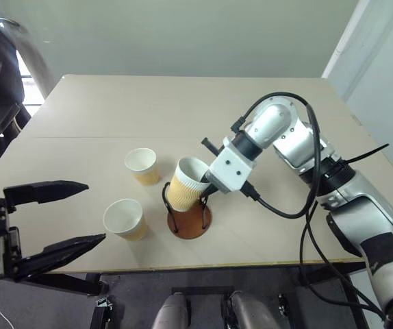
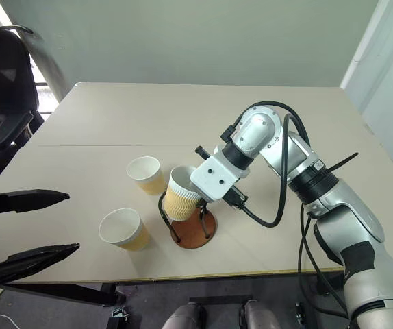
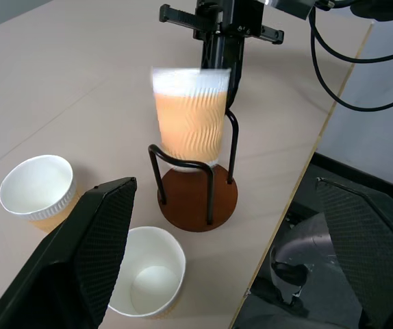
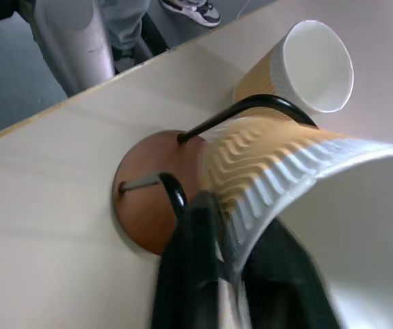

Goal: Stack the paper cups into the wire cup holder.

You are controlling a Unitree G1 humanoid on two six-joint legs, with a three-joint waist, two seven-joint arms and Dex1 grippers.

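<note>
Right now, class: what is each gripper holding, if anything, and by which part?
The right gripper grips one paper cup by its rim and upper wall, one finger inside, lowering it into the wire cup holder. The left gripper is open and empty.

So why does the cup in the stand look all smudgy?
In the left wrist view the cup in the wire holder is smeared, its rim a soft band, while the two cups on the table look crisp. In the right wrist view its rim blurs too. In the left eye view it looks sharp.
</note>
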